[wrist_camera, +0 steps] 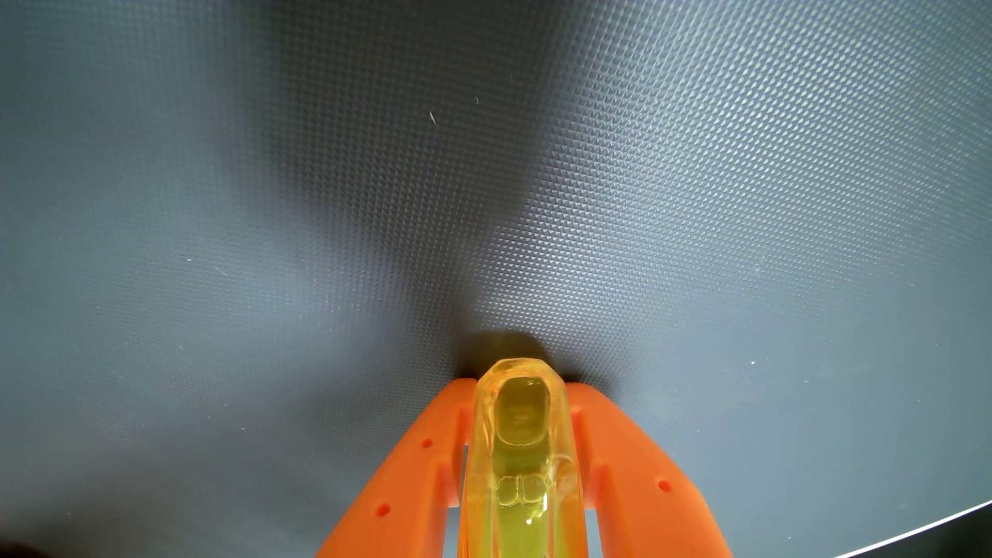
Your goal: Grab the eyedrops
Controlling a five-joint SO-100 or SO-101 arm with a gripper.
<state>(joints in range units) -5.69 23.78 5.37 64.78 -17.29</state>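
The orange plastic hand [519, 383] is clamped on the translucent yellow eyedrops bottle [519, 456], which sits pinched between its two fingers [408, 472] above the grey, finely textured counter [268, 214].

One eyedrops bottle [519, 429], one gripper [519, 383], one mat [268, 214]

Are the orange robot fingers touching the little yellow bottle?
Touching. In the wrist view both orange fingers press against the sides of the yellow eyedrop bottle, with no gap showing.
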